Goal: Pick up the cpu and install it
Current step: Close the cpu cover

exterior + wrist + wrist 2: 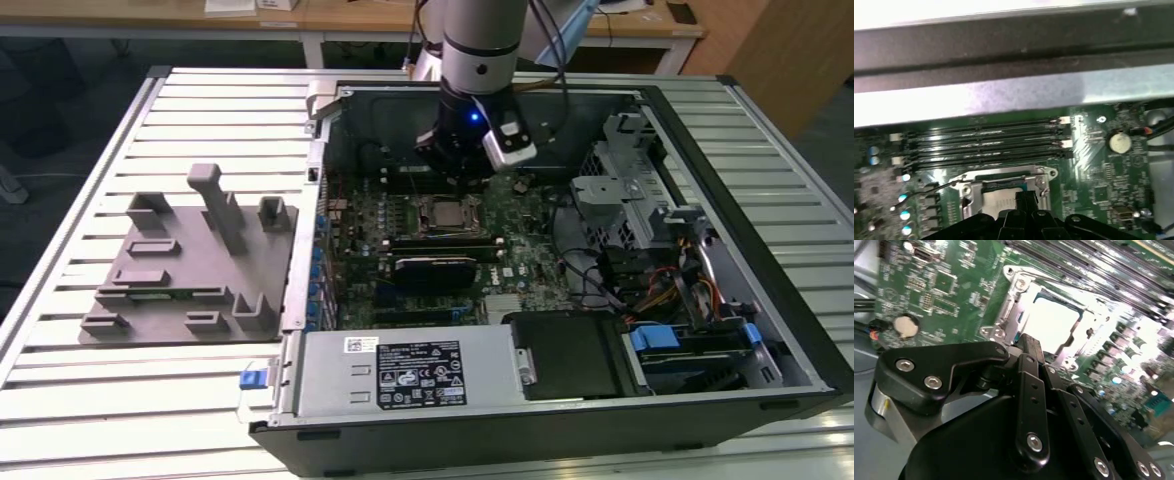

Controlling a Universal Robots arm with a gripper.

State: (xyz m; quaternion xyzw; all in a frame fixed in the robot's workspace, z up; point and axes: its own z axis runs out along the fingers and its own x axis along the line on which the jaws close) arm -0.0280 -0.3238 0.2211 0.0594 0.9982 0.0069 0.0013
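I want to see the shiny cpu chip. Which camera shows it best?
The second wrist view: the cpu lies close up and bright inside its metal frame. The first wrist view shows it partly behind the gripper; the exterior view shows it small.

We see a silver-grey cylindrical arm ringed by a black band, with a blue light at the wrist and a pale box-shaped module beside it. The gripper is matte black, its linkage bars studded with silver screws.
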